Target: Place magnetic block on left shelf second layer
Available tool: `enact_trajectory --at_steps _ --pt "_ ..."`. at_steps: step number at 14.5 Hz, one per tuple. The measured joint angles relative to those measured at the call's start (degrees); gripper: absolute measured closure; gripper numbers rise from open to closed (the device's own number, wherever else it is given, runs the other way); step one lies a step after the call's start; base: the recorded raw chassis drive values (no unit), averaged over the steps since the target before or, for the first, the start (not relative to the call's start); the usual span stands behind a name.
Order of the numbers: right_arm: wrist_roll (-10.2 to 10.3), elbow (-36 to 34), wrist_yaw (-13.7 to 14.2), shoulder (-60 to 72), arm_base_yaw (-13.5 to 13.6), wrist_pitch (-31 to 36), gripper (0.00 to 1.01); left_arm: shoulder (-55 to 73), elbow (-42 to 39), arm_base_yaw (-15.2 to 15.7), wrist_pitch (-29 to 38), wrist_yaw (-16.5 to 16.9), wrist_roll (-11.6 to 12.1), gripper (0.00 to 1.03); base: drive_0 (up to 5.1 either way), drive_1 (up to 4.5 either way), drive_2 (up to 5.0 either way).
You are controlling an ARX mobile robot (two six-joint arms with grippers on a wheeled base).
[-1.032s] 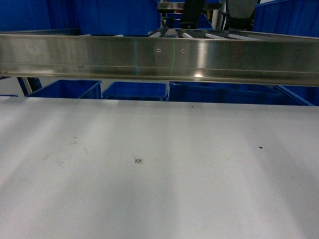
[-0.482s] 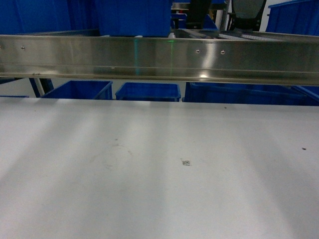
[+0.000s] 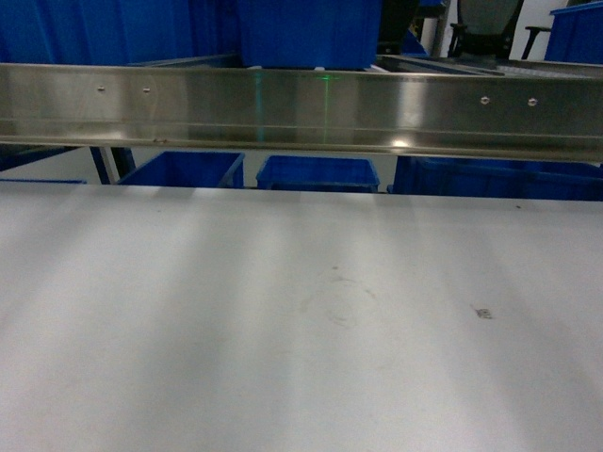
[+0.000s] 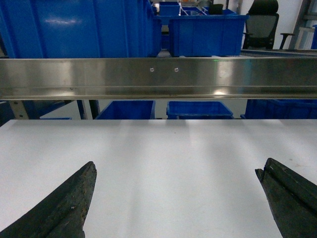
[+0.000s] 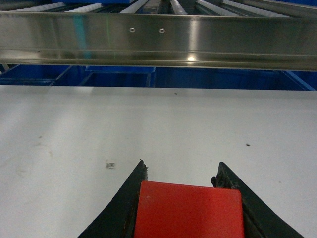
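Right claw [image 5: 181, 173] is closed on the red block [image 5: 189, 210], its two dark fingers [image 5: 130, 198] pressing the block's left and right sides; claw and block hang above the white table [image 5: 59, 124], with nothing showing whether the block touches it. Left claw [image 4: 176, 198] is spread wide with nothing between its fingers, one black fingertip [image 4: 67, 208] low on the left of its view and the other low on the right, both over bare tabletop.

Largest in sight is the white table [image 3: 188, 330], which fills the lower part of the head view. Across its far edge runs the steel shelf rail [image 3: 301, 108], a long shiny beam with small screw heads. White roller tracks [image 5: 148, 5] show just behind the rail in the right wrist view. A big blue crate [image 3: 306, 33] sits on that shelf level, above the rail, and more blue bins [image 3: 320, 174] stand below and beyond the table. A faint ring mark [image 3: 341, 306] stains the tabletop, and a tiny square speck [image 3: 483, 313] lies to its right.
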Motion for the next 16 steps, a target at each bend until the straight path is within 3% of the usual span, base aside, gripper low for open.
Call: enact_trajectory --at_steps 16 --pt "0.00 0.00 -0.09 -0.22 0.04 -0.09 0.67 0.00 0.00 0.00 0.07 0.00 0.00 0.05 0.0 0.00 0.0"
